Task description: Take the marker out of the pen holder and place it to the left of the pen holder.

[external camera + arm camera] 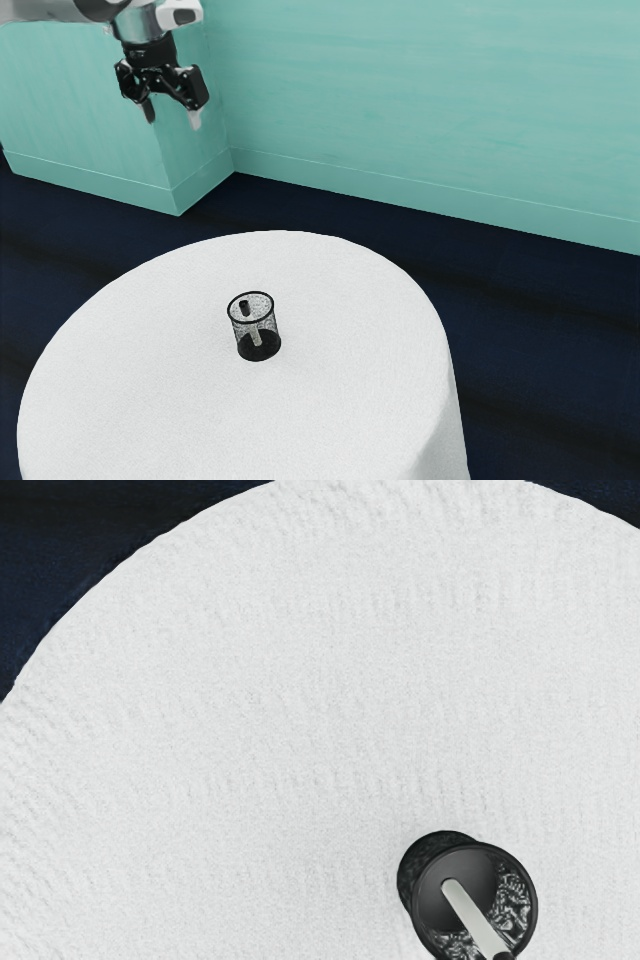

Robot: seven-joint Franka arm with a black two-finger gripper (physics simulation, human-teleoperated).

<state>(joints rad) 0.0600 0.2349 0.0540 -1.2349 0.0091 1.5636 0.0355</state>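
Leaning inside the pen holder (pixel 268 325): one marker (pixel 244 307), pale barrel, dark cap end up by the rim, other end down near the base. Not yet taken out.

Pen holder: one, round, dark mesh, upright on the white-covered table (pixel 150 400).

Gripper (pixel 172 113): one, black, high above and well apart from the pen holder; its two fingers stand spread, nothing between them.

Step in hand, as judged: the approach to the pen holder; task at its start.

Hazards, as judged:
- Fingers lowered off-centre may strike the pen holder's rim and tip it, since it looks light.
- A closing line not matched to the marker's slant may push the cap end along the rim or drop it deeper inside.
- A grip taking in rim and marker together would lift both.
- A sideways pull before the marker's lower end clears the rim could drag the pen holder over.
- Once beside the pen holder, a round barrel released too high may roll.
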